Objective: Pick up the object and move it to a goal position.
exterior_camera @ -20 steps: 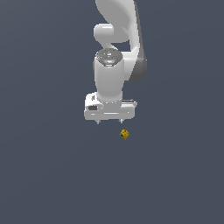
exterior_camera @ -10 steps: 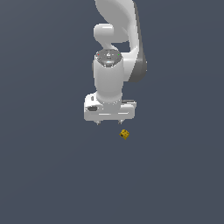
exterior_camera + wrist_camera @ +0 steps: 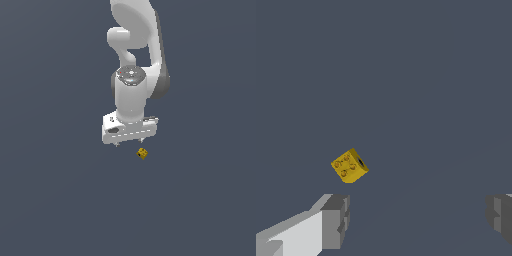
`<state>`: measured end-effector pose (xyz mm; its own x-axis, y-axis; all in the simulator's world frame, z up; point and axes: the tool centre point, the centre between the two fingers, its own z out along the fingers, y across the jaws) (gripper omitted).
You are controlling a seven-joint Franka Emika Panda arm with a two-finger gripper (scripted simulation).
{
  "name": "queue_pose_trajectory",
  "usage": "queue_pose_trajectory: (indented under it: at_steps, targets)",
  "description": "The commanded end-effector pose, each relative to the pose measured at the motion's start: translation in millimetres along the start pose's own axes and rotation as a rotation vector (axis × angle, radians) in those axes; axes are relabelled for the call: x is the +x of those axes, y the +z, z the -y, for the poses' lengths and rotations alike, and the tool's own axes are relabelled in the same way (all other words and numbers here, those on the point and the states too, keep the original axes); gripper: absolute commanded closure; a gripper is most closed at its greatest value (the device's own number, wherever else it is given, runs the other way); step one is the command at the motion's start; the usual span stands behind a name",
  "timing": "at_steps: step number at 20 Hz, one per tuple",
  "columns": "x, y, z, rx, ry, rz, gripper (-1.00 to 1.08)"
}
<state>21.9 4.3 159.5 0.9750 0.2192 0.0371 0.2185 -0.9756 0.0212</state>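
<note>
The object, a tiny yellow-gold cube (image 3: 143,153) with small dark marks, lies on the dark grey floor, tilted relative to the fingers. My white gripper (image 3: 129,144) hangs just above it, slightly toward the exterior view's left, pointing straight down. In the wrist view the cube (image 3: 349,165) sits just beyond one grey fingertip (image 3: 336,220), outside the gap. The gripper (image 3: 418,217) is open, its two fingers far apart with nothing between them.
A plain dark grey surface (image 3: 60,200) fills both views. The white arm (image 3: 137,45) rises from the gripper toward the top of the exterior view.
The gripper has come down closer to the cube over the last second. The cube has not moved, and the fingers stay apart.
</note>
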Motion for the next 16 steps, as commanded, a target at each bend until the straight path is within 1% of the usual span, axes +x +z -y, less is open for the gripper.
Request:
queue_pose_trajectory:
  at_steps: [1, 10, 16]
  targets:
    - [-1, 9, 7, 0.000, -0.064, 0.005, -0.92]
    - [-5, 51, 42, 0.011, -0.367, 0.022, -0.92]
    - [-9, 71, 60, 0.022, -0.522, 0.027, -0.92]
